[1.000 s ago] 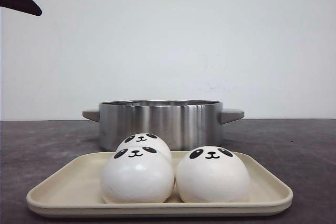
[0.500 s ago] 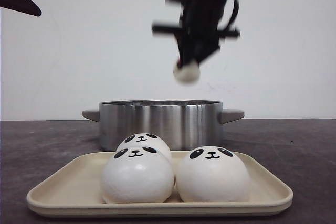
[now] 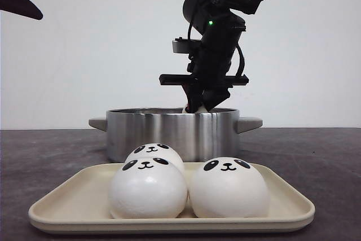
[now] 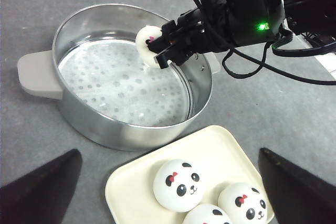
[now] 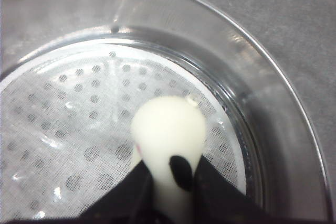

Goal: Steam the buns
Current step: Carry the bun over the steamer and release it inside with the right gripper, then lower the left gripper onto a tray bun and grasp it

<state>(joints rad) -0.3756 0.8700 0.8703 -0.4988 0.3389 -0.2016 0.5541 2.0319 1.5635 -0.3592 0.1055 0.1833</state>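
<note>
Your right gripper (image 4: 160, 51) is clamped on one bun (image 4: 148, 44), holding it at the rim of the steamer pot (image 3: 172, 131) at frame centre. Three buns (image 3: 148, 190) sit on the tray (image 3: 169, 213), lower centre. Your left gripper (image 4: 168, 182) is open.

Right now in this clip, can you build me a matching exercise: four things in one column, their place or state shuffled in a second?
Things:
1. right hand
2. round white panda-faced bun held aloft
3. round stainless steel steamer pot
4. rectangular cream plastic tray

States:
A. carries three buns
B. shut on a bun
C. holds only a white perforated liner
D. squeezed, at the pot's rim

Pairs: 1-B, 2-D, 3-C, 4-A
</note>
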